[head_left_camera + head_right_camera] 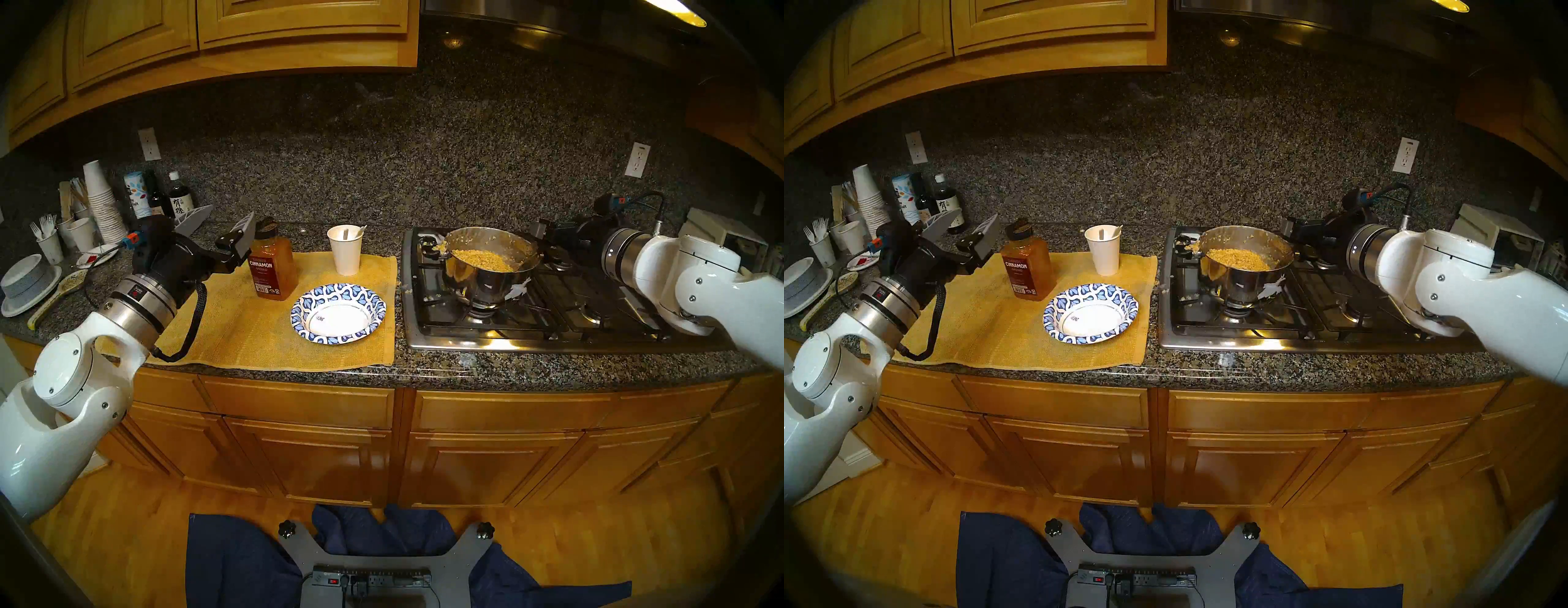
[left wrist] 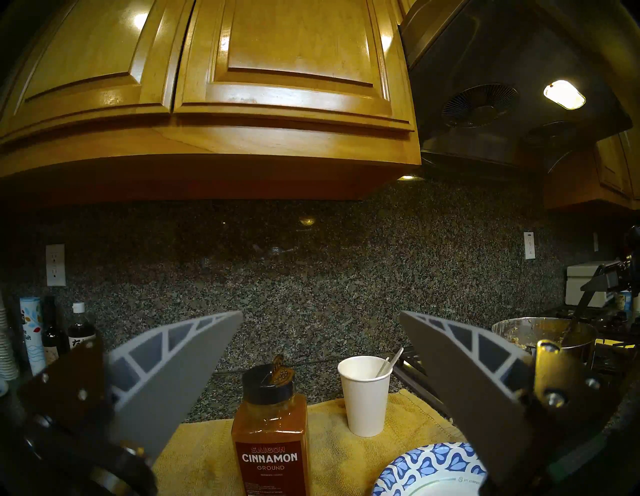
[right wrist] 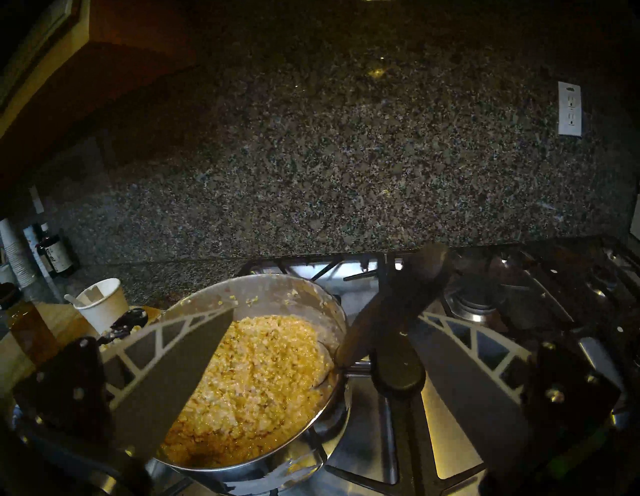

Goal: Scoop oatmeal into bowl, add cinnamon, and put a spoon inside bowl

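Hovering wide-jawed, left gripper [image 1: 220, 225] left of the cinnamon [image 1: 271, 269] near the counter's left end and right gripper [image 3: 318, 318] spread at the oatmeal [image 1: 481, 259] pot's handle [image 3: 396, 367], leaving bowl [image 1: 339, 293] empty mid-counter and spoon [image 1: 359, 232] parked in its cup [image 1: 345, 250].

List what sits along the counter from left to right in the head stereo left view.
Stacked grey bowls → left gripper → cinnamon → paper cup → pot of oatmeal → right gripper.
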Controlling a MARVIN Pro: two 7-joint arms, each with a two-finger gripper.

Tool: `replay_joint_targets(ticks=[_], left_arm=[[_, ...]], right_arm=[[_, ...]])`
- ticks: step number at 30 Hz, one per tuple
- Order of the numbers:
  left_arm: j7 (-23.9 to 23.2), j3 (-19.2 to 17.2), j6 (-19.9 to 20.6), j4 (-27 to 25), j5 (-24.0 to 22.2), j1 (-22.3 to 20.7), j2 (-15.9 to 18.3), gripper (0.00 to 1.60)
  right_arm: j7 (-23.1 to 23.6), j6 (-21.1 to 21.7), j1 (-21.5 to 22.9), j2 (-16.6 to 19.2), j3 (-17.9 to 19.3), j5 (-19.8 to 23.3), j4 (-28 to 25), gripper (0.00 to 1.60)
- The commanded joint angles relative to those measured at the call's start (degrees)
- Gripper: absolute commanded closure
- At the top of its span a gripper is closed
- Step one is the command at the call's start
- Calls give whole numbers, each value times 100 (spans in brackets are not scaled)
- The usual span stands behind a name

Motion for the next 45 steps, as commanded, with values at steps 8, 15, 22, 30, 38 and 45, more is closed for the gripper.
replay_joint_targets(ticks=[8,15,22,30,38,45], left_arm=[[-12,-140,-79,-70,16,-92,-11,0],[-14,-142,-79,-70,17,-92,-13,0],[-15,-142,-78,-70,17,-92,-13,0],[-14,-140,-77,-70,17,-94,-13,0],[-13,-138,-76,-70,17,-95,-13,0],[-9,-133,-72,-69,16,-98,-10,0]], right_arm=[[278,-204,10,-591,143,142,451,9],[157,-101,60,-547,118,221,371,22],[20,-49,127,-321,65,186,238,33],[98,-154,41,-494,45,210,395,99],[144,-214,48,-658,69,219,515,160],[104,-162,190,-748,134,84,476,160]])
